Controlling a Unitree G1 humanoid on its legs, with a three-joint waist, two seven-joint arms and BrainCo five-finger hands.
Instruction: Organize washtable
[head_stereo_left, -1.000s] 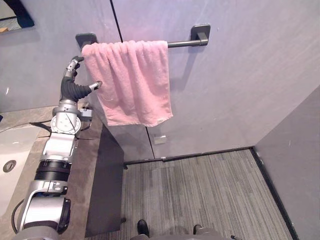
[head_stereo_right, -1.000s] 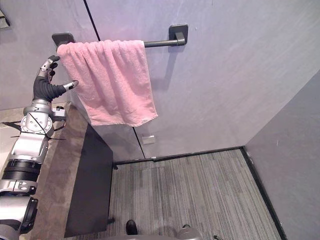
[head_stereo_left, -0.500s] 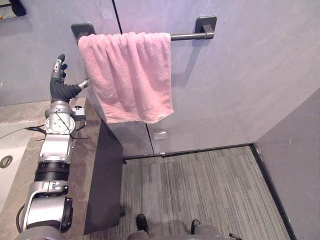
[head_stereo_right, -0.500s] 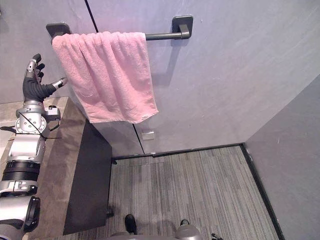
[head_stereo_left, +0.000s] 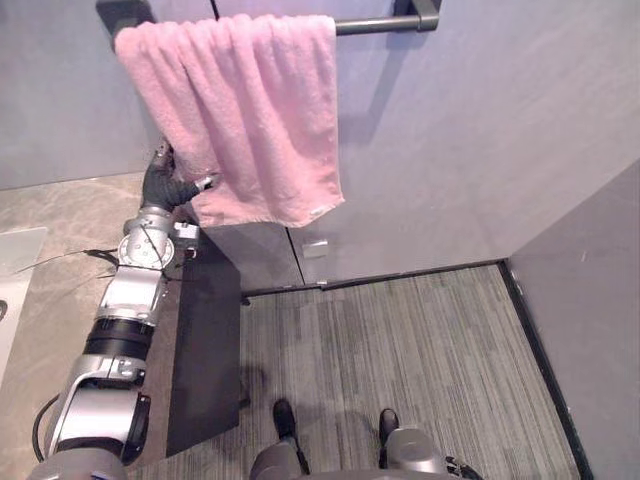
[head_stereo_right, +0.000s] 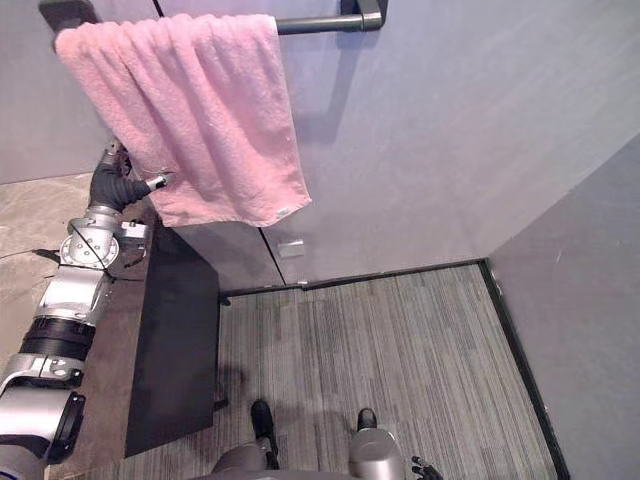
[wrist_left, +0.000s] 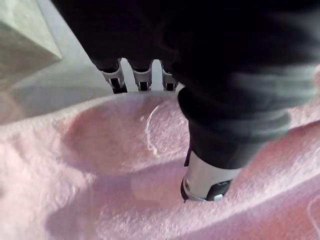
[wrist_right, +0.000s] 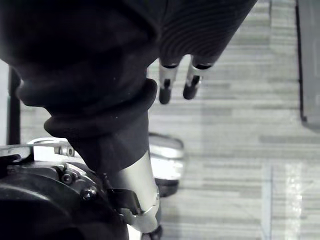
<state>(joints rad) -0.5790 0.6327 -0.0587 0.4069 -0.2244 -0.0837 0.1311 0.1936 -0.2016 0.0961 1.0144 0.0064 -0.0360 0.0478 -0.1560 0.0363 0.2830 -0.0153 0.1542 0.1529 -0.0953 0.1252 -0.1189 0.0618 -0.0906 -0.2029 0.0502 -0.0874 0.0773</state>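
Observation:
A pink towel (head_stereo_left: 245, 120) hangs folded over a dark wall bar (head_stereo_left: 375, 22), bunched toward the bar's left end. My left hand (head_stereo_left: 163, 185) is raised at the towel's lower left edge, above the end of the stone counter (head_stereo_left: 70, 230). In the left wrist view its straight fingers (wrist_left: 142, 77) pass behind the towel's (wrist_left: 100, 175) edge and the thumb (wrist_left: 207, 175) rests on its front, so the cloth lies between them without being gripped. My right hand (wrist_right: 167, 80) hangs open over the floor with nothing in it.
The counter ends in a dark side panel (head_stereo_left: 205, 350) below the towel. A white basin (head_stereo_left: 15, 270) sits at the far left. Grey striped carpet (head_stereo_left: 400, 360) fills the corner between the two walls. A small plate (head_stereo_left: 317, 248) is on the wall under the towel.
The camera has shifted, so the bar sits higher in the picture. My left hand has dropped from beside the towel's top to its lower left edge and now touches the cloth.

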